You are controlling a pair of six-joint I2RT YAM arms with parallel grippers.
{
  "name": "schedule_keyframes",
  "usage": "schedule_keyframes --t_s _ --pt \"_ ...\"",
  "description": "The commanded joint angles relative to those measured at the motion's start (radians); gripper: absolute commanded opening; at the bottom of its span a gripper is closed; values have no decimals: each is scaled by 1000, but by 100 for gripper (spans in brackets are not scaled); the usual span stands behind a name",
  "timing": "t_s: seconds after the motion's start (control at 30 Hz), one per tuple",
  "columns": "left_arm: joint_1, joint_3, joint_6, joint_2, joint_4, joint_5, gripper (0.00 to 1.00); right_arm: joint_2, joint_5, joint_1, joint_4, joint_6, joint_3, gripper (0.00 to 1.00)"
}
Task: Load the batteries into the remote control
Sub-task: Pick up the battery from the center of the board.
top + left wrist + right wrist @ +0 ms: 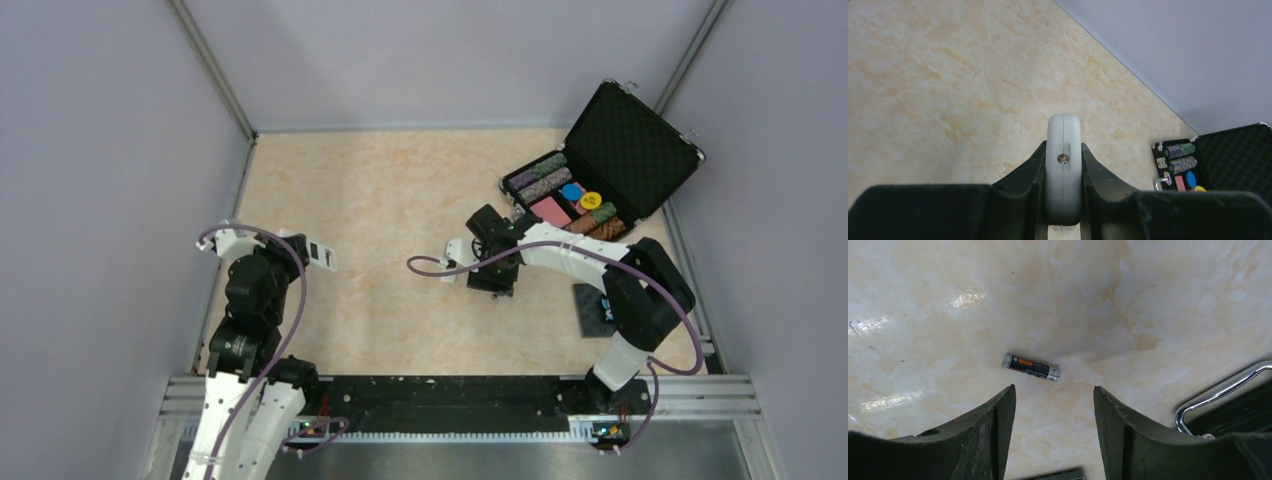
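At 9 o'clock on the desk (400,190), the left fingers (1063,152) are clamped on the remote control (1064,131). They hold it edge-on and off the surface, with its narrow white side toward the wrist camera. We cannot tell from here whether the battery bay is open or which way it faces.

Near the middle of the desk, toward 3 o'clock, the right fingers (1053,392) are spread apart and empty, hanging low over one battery (1030,367). It lies flat on the desk, at about 11 o'clock from the gap between the fingers and clear of both of them. We see no second battery in any view.

We judge the step in hand to be picking up this battery, with loading not yet begun. The next move calls for shifting forward so the gap straddles the cylinder. The fingers should close across its thin body, since it could roll, before it is carried over to the held remote.

At 2 o'clock stands an open black case (640,150). Its tray holds rows of chips (545,178), a pink block (551,210), a blue disc (572,192) and a yellow disc (591,200). None of these belongs to the task.
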Motion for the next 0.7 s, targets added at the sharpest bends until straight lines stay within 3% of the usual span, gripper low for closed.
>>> schedule_keyframes --t_s 0.0,0.4,0.6,0.67 --pt "5 35 3 5 70 -23 0 4 -18 -11 49 -81 -16 57" --pt "5 24 -10 16 89 -31 0 22 -51 4 130 -114 -70 52" --pt "5 25 -12 20 96 -31 0 32 -70 5 131 -123 -85 44" --pt "5 26 -10 22 98 -31 0 36 -76 6 135 -122 -89 36"
